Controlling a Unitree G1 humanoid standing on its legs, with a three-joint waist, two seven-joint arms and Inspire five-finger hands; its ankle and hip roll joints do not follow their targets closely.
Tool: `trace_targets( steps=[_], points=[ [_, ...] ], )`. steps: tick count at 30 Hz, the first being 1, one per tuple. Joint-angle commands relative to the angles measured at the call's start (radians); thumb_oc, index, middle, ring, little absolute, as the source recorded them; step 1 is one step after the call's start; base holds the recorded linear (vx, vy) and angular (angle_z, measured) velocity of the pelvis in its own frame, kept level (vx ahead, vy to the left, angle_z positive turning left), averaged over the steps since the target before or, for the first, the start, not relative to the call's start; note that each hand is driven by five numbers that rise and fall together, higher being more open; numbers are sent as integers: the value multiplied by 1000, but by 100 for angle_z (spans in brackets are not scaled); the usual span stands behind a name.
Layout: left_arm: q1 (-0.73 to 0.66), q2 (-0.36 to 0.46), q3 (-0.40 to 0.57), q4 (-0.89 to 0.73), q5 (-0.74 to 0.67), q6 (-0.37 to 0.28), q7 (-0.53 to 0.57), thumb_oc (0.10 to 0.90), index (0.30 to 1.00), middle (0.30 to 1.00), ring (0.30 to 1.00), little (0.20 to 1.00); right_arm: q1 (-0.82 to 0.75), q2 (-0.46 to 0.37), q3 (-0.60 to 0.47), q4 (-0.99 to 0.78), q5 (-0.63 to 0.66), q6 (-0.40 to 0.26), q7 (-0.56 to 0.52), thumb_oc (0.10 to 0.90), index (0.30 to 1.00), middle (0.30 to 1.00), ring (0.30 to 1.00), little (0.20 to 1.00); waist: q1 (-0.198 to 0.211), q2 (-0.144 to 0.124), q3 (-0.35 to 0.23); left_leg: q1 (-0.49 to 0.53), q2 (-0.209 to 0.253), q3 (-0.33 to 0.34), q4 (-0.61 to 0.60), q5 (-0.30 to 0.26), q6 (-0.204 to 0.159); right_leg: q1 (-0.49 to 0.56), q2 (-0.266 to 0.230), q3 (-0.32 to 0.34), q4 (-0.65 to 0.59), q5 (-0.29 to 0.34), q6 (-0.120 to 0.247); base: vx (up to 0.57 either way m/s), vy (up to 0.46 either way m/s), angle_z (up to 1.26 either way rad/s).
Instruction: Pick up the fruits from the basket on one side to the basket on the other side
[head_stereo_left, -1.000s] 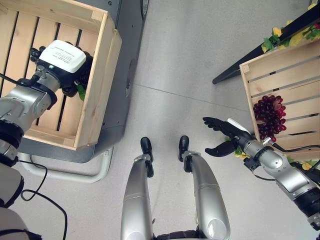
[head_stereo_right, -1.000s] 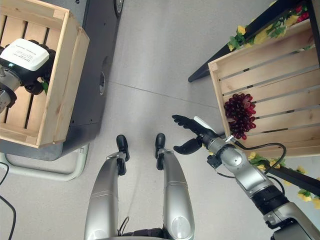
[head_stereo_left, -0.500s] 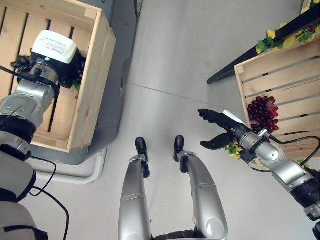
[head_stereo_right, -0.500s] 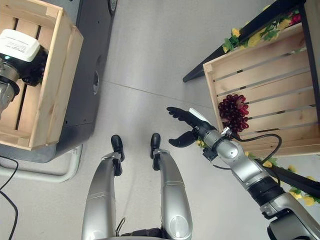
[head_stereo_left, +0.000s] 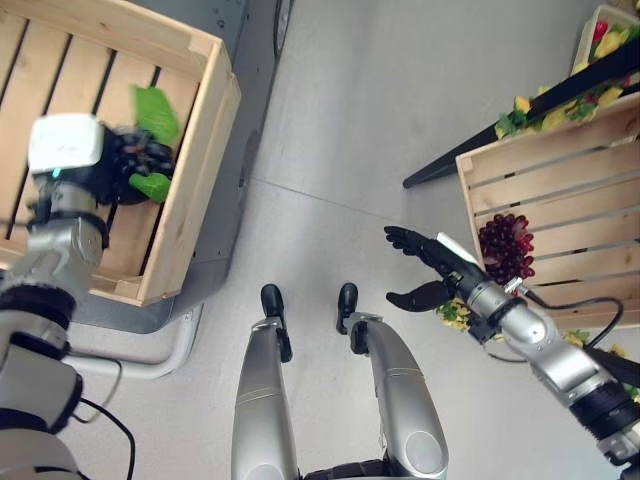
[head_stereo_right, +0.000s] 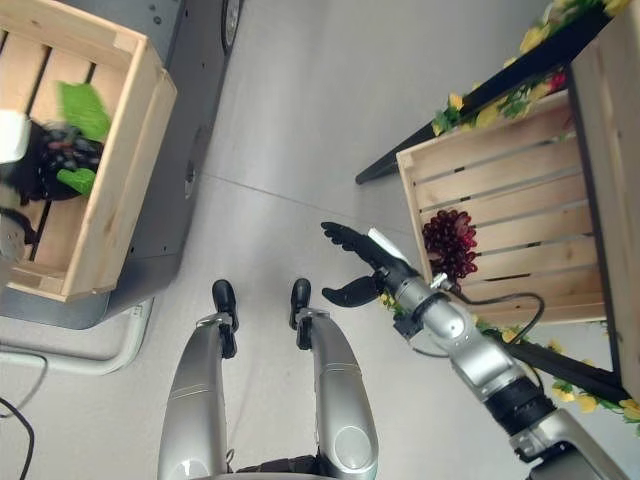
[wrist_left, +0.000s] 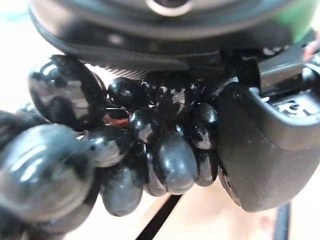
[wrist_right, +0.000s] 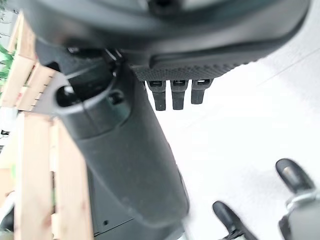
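Meanwhile the left hand (head_stereo_left: 75, 175) grips dark grapes (wrist_left: 150, 145) inside the left crate (head_stereo_left: 195, 190); the right hand (head_stereo_left: 432, 270) hangs open beside the right crate (head_stereo_left: 560, 170). Next, seemingly: lift and carry across.

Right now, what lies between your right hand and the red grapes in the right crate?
In the left eye view, only the crate's near wooden wall stands between the open right hand and the red grapes.

No legible text — no labels, numbers.
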Motion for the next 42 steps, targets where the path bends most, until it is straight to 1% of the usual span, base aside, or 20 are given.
trace_targets(
  steps=[1,3,5,6,9,10,11,12,13,17,18,19,21,22,24,28,30,35,38,42],
  points=[
    [-19,59,180,-23,-148,-78,108,400,300,300,300,300,2,25,-120,-132,-35,-87,-16,800,900,900,900,900,67,10,-7,181,-55,72,-100,-48,41,114,25,-17,-30,38,6,24,-67,7],
    [14,34,270,-46,-269,-116,85,400,300,300,300,300,3,41,-119,-150,-45,-71,-18,800,900,900,900,900,76,21,-7,251,-64,72,-130,-49,43,173,20,-12,-46,40,11,12,-63,2],
    [33,25,302,-59,-320,-129,76,400,300,300,300,300,3,51,-119,-150,-51,-72,-22,800,900,900,900,900,79,29,-7,279,-68,72,-141,-49,44,196,17,-8,-53,43,15,9,-43,-2],
    [70,8,343,-78,-381,-156,76,400,300,300,300,300,6,60,-125,-160,-52,-60,-26,800,900,900,900,900,83,42,-7,325,-76,67,-158,-51,47,234,12,0,-65,47,21,21,-27,-6],
    [121,-8,398,-109,-442,-184,68,400,300,300,300,300,14,71,-133,-170,-55,-45,-28,800,900,900,900,900,87,59,-19,377,-86,64,-179,-56,50,280,5,9,-85,50,27,32,-42,-9],
    [148,-16,423,-130,-474,-199,69,400,300,300,300,300,22,80,-134,-167,-62,-52,-25,800,900,900,900,900,87,71,-33,404,-91,63,-196,-57,51,301,1,14,-99,54,30,22,-21,-6],
    [154,-17,428,-134,-476,-198,66,400,300,300,300,300,24,81,-135,-167,-63,-51,-24,800,900,900,900,900,87,73,-39,405,-92,63,-201,-53,51,302,1,15,-104,57,30,43,-32,-3],
    [191,-30,455,-162,-510,-215,57,400,300,300,300,300,35,86,-136,-173,-69,-50,-17,800,900,900,900,900,89,88,-54,440,-99,60,-225,-53,51,330,-1,21,-123,57,35,0,0,0],
    [197,-32,458,-167,-516,-215,54,400,300,300,300,300,36,87,-136,-173,-70,-48,-16,800,900,900,900,900,89,91,-61,443,-100,60,-232,-49,51,334,-1,22,-130,61,35,58,-30,5],
    [268,-63,505,-230,-659,-260,-20,400,300,300,300,300,64,103,-131,-191,-94,-49,4,800,900,900,900,900,90,123,-119,531,-117,54,-315,-33,47,409,-10,34,-206,88,52,47,-31,5],
    [271,-65,507,-234,-669,-260,-32,400,300,300,300,300,65,104,-129,-191,-94,-48,6,800,900,900,900,900,90,126,-124,540,-118,53,-325,-31,47,416,-11,35,-214,90,53,59,-39,3],
    [278,-74,507,-257,-714,-271,-120,400,300,300,300,300,71,108,-124,-193,-94,-54,16,800,900,900,900,900,89,139,-151,577,-122,54,-364,-22,44,447,-14,34,-246,99,58,64,-42,2],
    [284,-80,505,-281,-733,-270,-178,400,300,300,300,300,76,114,-124,-198,-93,-58,24,800,900,900,900,900,89,147,-171,604,-124,54,-399,-13,42,471,-15,31,-274,108,62,61,-64,6],
    [297,-83,505,-305,-758,-283,-252,400,300,300,300,300,88,115,-131,-212,-83,-69,37,800,900,900,900,900,91,156,-199,632,-126,52,-434,-3,37,499,-16,26,-304,117,65,59,-91,7],
    [305,-82,503,-338,-788,-287,-334,400,300,300,300,300,96,123,-133,-227,-70,-76,52,800,900,900,900,900,92,169,-231,661,-127,46,-470,11,33,528,-13,24,-336,124,64,53,-105,2],
    [309,-57,478,-401,-728,-286,-420,400,300,300,300,300,90,147,-114,-231,-80,-80,64,800,900,900,900,900,99,194,-291,700,-132,28,-525,34,28,571,-10,24,-389,137,62,70,-100,0],
    [301,-34,454,-439,-739,-276,-470,400,300,300,300,300,72,144,-97,-241,-75,-60,62,800,900,900,900,900,110,204,-329,721,-133,14,-554,46,22,601,-8,19,-422,138,59,78,-138,0],
    [194,-3,384,-461,-898,-264,-616,400,300,300,300,300,-13,159,-24,-205,-51,15,32,800,900,900,900,900,128,223,-389,762,-132,-9,-620,69,12,658,0,6,-498,140,54,27,-136,1],
    [144,-11,352,-491,-980,-246,-680,400,300,300,300,300,-48,174,-7,-171,47,56,47,800,900,900,900,900,134,227,-412,778,-132,-26,-657,89,3,686,6,3,-540,145,51,-14,-139,7],
    [66,-37,302,-501,-1072,-233,-746,400,300,300,300,300,-89,216,11,-119,205,103,83,800,900,900,900,900,139,225,-438,771,-137,-50,-662,95,-4,710,9,-1,-588,165,49,-20,-115,12]
  ],
)
